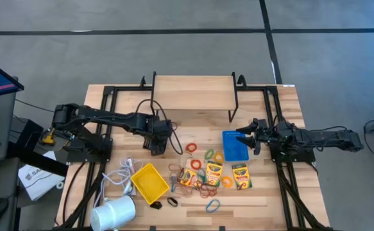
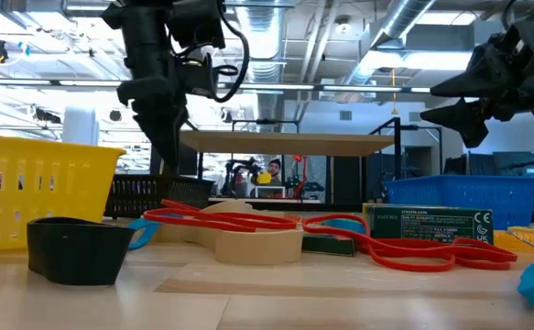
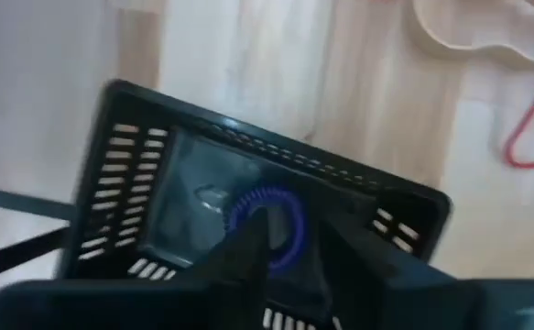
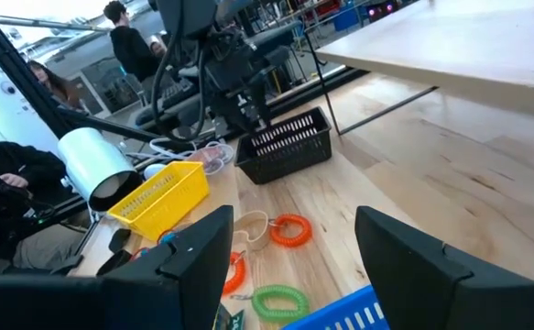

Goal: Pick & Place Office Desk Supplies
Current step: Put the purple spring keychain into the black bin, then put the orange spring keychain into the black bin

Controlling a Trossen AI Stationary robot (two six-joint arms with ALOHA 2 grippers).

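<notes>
A black slotted bin (image 3: 120, 183) stands on the wooden table left of centre, with a blue coiled ring (image 3: 280, 215) inside it. My left gripper (image 3: 294, 252) points steeply down over this bin (image 1: 164, 146), its fingers apart just above the ring. At the right, my right gripper (image 1: 246, 138) hangs open and level above the blue bin (image 1: 234, 146), holding nothing. Crayon boxes (image 1: 213, 172), loose rubber bands (image 1: 206, 189), coiled rings (image 4: 289, 229) and a yellow bin (image 1: 149, 181) lie on the table's near half. My left gripper is opening above the blue coiled ring. One fingertip (image 3: 251, 247) stands in front of the ring's near side (image 3: 248, 206). I cannot tell whether it touches the ring. The ring is low inside the black bin.
A wooden shelf (image 1: 193, 93) on black legs spans the far middle. A white cylinder (image 1: 114, 212) and a white cable (image 1: 126, 173) lie near left. Small dark clips (image 1: 156, 205) sit near the front edge. People (image 4: 10, 183) sit beyond the table's left side.
</notes>
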